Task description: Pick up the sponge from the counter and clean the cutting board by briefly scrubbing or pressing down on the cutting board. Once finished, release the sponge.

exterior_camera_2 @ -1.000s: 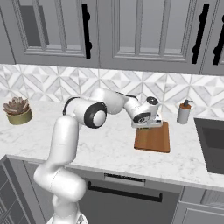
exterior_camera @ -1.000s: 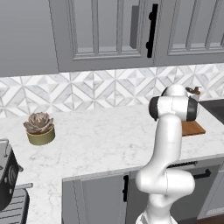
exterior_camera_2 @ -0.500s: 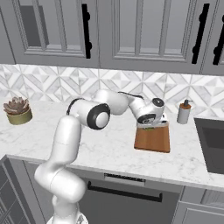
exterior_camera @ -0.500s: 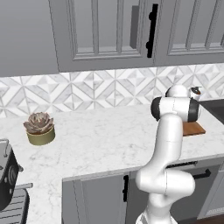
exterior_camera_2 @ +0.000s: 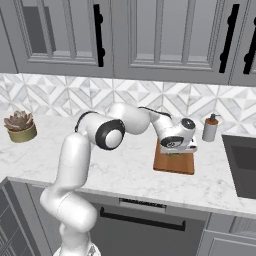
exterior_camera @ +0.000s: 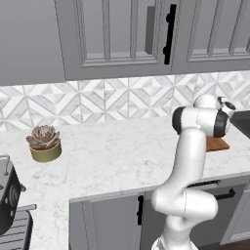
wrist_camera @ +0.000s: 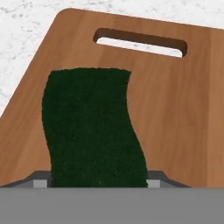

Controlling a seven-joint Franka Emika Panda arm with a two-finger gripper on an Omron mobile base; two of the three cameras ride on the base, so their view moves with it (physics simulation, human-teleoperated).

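The sponge (wrist_camera: pixel 92 127) lay dark-green side up over the cutting board (wrist_camera: pixel 175 113), its near end clamped between the fingers (wrist_camera: pixel 153 178), which were closed on it from both sides. The board's handle slot (wrist_camera: pixel 141 41) sat beyond the sponge's far edge. In the right base view the gripper (exterior_camera_2: pixel 179 146) was lowered onto the far end of the cutting board (exterior_camera_2: pixel 173 163), which rested flat on the white marble counter (exterior_camera_2: pixel 125 172). A soap dispenser (exterior_camera_2: pixel 210 128) stood just beyond the board, near the sink (exterior_camera_2: pixel 242 167). A potted plant (exterior_camera_2: pixel 20 127) stood well apart at the counter's left end
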